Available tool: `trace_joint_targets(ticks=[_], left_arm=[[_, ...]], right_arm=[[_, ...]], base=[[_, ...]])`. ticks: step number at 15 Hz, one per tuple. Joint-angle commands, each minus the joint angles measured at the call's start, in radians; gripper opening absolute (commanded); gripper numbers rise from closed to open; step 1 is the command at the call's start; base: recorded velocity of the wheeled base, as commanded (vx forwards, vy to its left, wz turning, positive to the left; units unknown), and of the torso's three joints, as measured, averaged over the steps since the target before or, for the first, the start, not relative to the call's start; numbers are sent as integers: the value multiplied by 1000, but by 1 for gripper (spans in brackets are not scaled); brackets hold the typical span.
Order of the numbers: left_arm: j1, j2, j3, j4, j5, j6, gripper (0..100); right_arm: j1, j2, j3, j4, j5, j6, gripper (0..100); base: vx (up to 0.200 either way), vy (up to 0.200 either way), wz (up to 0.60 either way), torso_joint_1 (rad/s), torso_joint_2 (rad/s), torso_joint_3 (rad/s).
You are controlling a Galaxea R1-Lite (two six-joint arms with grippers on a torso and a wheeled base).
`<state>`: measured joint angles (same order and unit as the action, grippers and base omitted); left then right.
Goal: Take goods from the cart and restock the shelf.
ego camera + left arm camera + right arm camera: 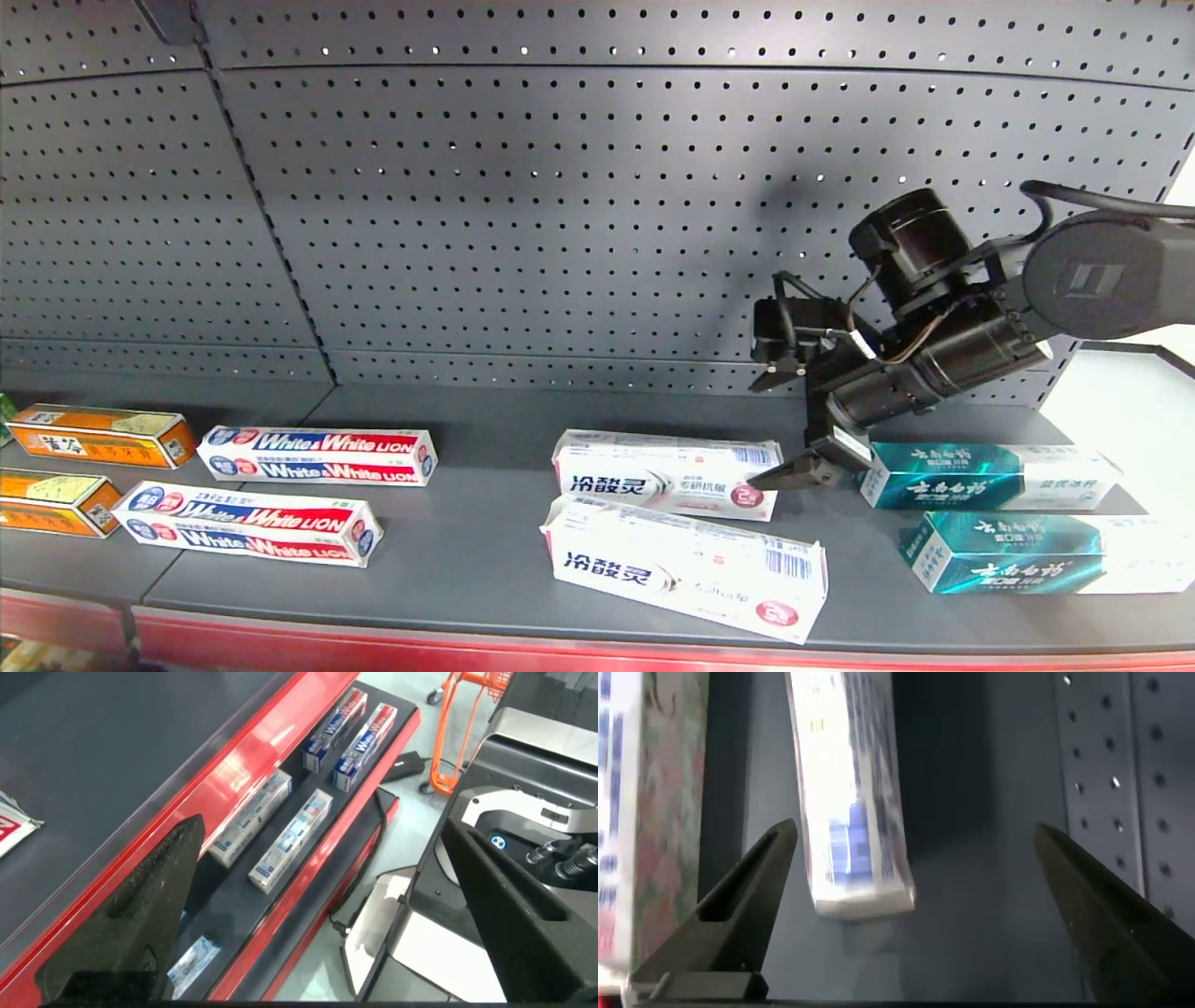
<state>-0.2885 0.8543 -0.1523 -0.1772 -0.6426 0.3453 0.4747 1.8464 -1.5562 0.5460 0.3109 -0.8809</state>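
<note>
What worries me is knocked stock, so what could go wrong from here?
The open right hand sits at the end of the rear white cardboard toothpaste carton; a skewed withdrawal could drag it askew. The rear teal toothpaste carton lies close beside that hand and could get nudged. The front white toothpaste carton lies angled near the shelf's red front lip; a bump might push it off.

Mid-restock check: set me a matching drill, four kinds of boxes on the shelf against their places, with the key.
Things: 1 orange boxes; 2 red-and-blue boxes; 3 white boxes; 4 teal boxes.
Places on the shelf: A right end; B far left; C middle, at the open right gripper; D left of centre.
Pairs: 1-B; 2-D; 3-C; 4-A.
</note>
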Motion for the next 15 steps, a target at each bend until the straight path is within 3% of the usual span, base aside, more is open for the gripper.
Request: trace_joint_targets(ticks=[1, 7, 15], left_arm=[[2, -6, 0, -1, 0, 0, 100], [6, -7, -15, -4, 6, 0, 100], [6, 22, -62, -7, 38, 0, 100]], right_arm=[[-16, -68, 28, -1, 10, -1, 100], [-18, -219, 96, -14, 25, 5, 100], [19, -510, 485, -89, 53, 14, 100]], base=[[0, 0, 0, 0, 0, 0], [0, 0, 0, 0, 0, 0], [0, 0, 0, 0, 0, 0]])
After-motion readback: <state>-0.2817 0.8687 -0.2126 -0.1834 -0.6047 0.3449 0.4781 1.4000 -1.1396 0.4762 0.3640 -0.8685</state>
